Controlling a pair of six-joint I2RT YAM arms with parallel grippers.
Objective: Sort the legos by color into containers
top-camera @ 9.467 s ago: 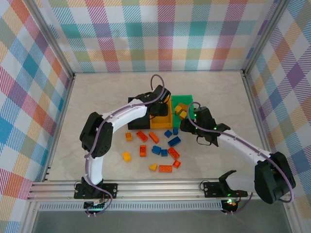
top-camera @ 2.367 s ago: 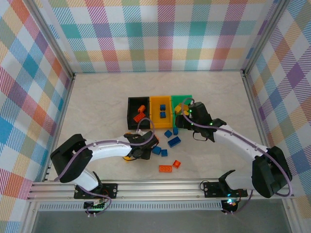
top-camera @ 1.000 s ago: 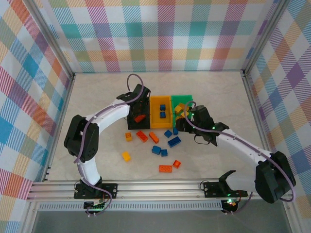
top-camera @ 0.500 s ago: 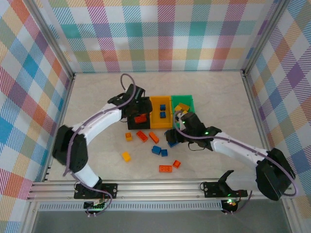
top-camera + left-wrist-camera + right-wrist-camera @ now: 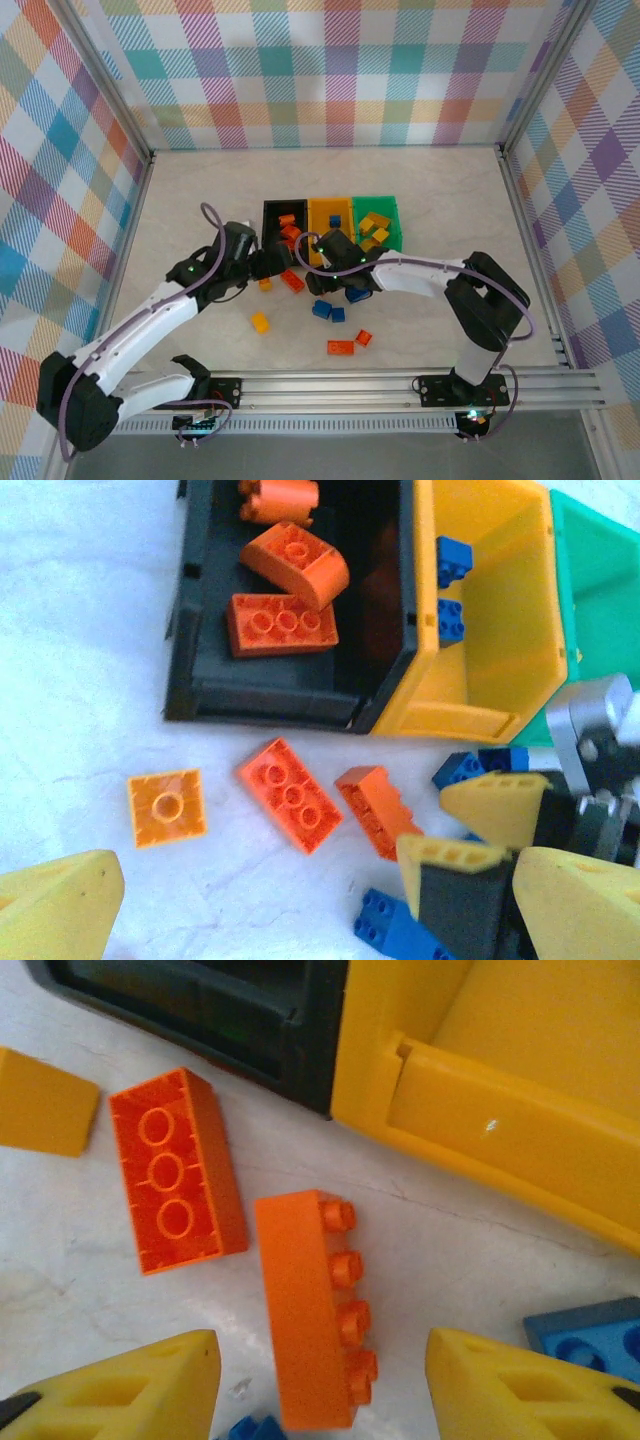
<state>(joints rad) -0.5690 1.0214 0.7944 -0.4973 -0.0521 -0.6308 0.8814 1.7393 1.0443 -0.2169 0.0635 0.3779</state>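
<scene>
Bright, even; wrist views slightly soft.

Reads as smooth, glossy moulded plastic on the orange legos [image 5: 310, 1305] and the yellow-orange bin [image 5: 500, 1120] (soft highlights along its rim). Looks matt, pale and faintly veined on the desk [image 5: 60, 1230]. Gleams as brushed metal along the frame rails [image 5: 330, 385].

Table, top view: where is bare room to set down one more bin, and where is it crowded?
Bare: the strip of table between the back wall and the black bin, yellow-orange bin and green bin; also the stretch right of the green bin. Crowded: in front of those bins, where loose legos, the left gripper and right gripper gather.
</scene>
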